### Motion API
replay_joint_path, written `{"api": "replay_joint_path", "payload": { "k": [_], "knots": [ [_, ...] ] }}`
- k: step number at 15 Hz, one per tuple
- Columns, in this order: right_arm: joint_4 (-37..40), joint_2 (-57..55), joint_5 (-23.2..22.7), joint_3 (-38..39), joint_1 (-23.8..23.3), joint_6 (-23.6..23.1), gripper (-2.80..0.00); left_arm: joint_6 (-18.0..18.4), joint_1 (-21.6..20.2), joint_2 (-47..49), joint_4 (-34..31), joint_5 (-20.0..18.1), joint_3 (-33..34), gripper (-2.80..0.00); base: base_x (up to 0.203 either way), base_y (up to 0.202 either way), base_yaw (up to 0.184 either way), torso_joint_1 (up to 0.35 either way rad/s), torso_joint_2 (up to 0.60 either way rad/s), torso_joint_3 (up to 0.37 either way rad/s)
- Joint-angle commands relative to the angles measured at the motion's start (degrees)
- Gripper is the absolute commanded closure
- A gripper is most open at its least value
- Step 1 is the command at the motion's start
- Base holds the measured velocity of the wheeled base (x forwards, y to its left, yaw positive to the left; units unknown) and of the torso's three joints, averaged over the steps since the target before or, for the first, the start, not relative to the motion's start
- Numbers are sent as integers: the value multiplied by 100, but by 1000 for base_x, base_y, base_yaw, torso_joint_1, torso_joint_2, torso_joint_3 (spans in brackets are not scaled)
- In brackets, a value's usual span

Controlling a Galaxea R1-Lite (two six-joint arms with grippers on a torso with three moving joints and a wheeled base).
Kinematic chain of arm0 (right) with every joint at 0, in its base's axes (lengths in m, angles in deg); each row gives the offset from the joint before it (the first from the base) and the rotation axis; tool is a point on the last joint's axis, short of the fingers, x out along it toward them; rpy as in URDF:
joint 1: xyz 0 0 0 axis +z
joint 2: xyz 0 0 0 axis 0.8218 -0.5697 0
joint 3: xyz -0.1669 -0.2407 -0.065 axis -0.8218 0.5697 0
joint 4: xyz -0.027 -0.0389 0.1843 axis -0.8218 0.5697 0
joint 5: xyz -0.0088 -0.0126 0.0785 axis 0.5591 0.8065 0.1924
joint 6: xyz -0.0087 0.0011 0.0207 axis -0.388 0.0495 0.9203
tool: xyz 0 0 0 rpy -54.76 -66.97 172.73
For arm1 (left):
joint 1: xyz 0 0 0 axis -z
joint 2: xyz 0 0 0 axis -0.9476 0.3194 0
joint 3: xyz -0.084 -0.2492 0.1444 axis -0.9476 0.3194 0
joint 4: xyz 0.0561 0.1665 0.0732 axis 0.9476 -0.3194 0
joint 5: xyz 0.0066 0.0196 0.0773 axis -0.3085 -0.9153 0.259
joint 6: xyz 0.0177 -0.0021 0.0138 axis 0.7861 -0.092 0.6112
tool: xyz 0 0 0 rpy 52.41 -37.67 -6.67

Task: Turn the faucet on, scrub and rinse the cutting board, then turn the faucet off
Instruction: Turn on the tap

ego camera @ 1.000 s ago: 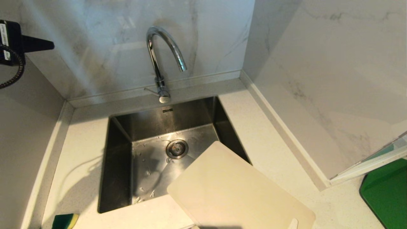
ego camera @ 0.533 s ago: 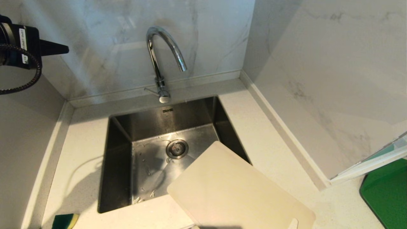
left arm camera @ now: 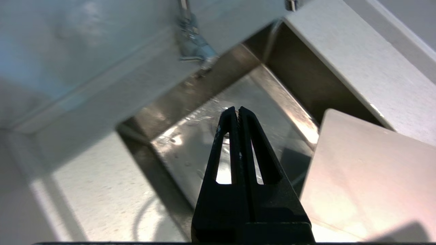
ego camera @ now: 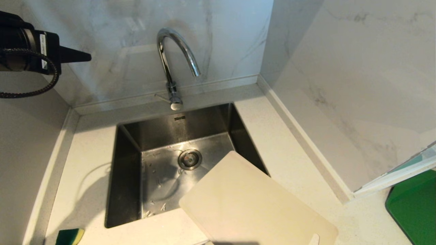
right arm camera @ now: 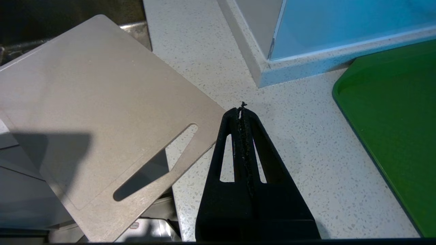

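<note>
My left tool is up at 10 o'clock in the head view, fingers pressed together on nothing, tip pointing toward the faucet and well apart from it. In its wrist view the closed tool hangs above the sink.

The faucet stands at 12 o'clock behind the sink, spout arched over the basin, side lever near its base. No stream shows at the spout. Droplets lie on the basin floor around the drain.

The cutting board lies at 5 o'clock, one corner overhanging the sink, the rest only partly on the bench.

My right tool is closed and empty, above the bench just beside the cutting board's slot handle. A green board lies at 4 o'clock, a sponge at 7 o'clock.
</note>
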Motion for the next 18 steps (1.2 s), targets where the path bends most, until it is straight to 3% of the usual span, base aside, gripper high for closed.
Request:
{"api": "replay_joint_path", "payload": {
  "k": [1, 4, 6, 8, 14, 18],
  "knots": [
    [0, 0, 0, 9, 0, 2, 0, -40, -202, 570, -289, -392, -500, 0, 0, 0, 0, 0, 0, 0],
    [0, 0, 0, 9, 0, 2, 0, -57, -227, 1188, -704, -373, -1434, 0, 0, 0, 0, 0, 0, 0],
    [0, 0, 0, 9, 0, 2, 0, -31, -175, 1456, -961, 303, -1569, 0, 0, 0, 0, 0, 0, 0],
    [0, 0, 0, 9, 0, 2, 0, -26, -160, 1562, -1029, 522, -1579, 0, 0, 0, 0, 0, 0, 0],
    [0, 0, 0, 9, 0, 2, 0, -83, -164, 2301, -1000, 539, -1591, 0, 0, 0, 0, 0, 0, 0],
    [0, 0, 0, 9, 0, 2, 0, -275, -171, 2883, -305, 565, -1608, 0, 0, 0, 0, 0, 0, 0]
  ]
}}
